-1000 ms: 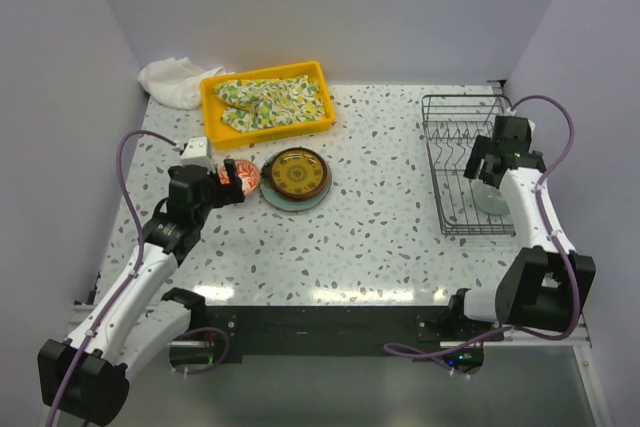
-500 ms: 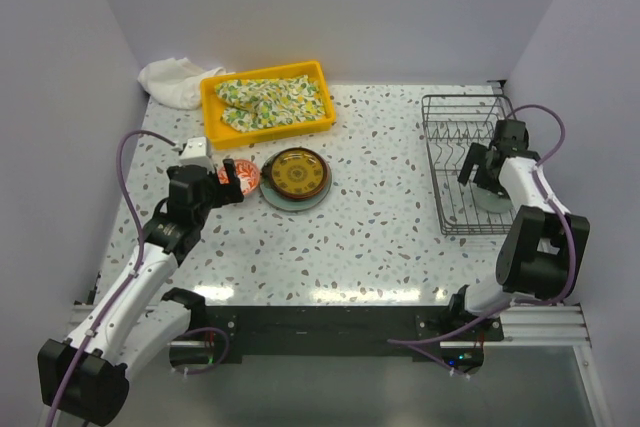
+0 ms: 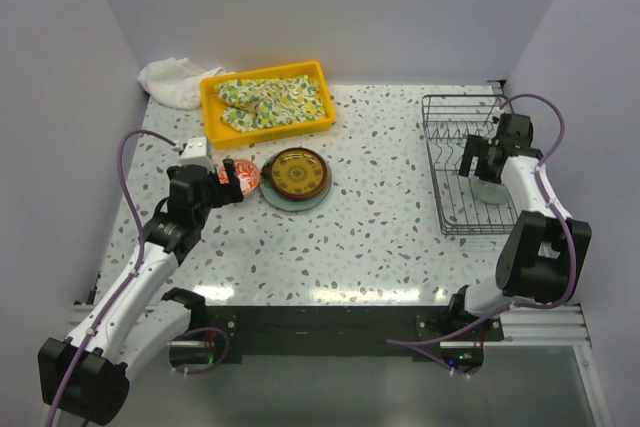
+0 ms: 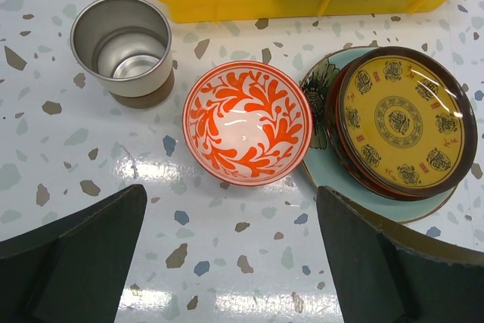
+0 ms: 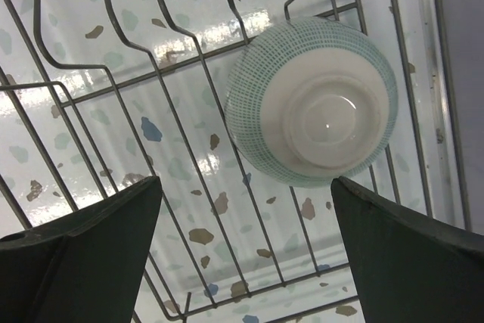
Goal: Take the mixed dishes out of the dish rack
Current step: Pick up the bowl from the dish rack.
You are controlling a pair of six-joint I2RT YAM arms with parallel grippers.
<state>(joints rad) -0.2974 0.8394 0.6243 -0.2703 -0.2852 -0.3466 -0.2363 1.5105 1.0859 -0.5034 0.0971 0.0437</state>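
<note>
The dish rack point(image 3: 450, 147) stands at the right, and one celadon bowl point(image 3: 490, 193) lies in it upside down, its foot up point(image 5: 314, 100). My right gripper point(image 3: 480, 163) hovers open just above the rack's wires point(image 5: 265, 285), with the bowl ahead of its fingertips point(image 5: 246, 255). On the table at the left are a red-patterned bowl point(image 4: 248, 122), a small cup point(image 4: 122, 51), and a brown-yellow plate point(image 4: 401, 120) stacked on a pale green-blue plate point(image 4: 333, 175). My left gripper point(image 4: 231, 262) is open, a little short of the red-patterned bowl point(image 3: 245, 175), with nothing between its fingers.
A yellow tray point(image 3: 208, 107) holding a floral cloth point(image 3: 272, 99) sits at the back left, with a white cloth point(image 3: 170, 82) beside it. The purple walls close in on the left, right and back. The rack's upright tines stand round the right gripper.
The right arm's elbow swung in and its gripper shifted slightly left and back over the rack. The left arm has not moved.
</note>
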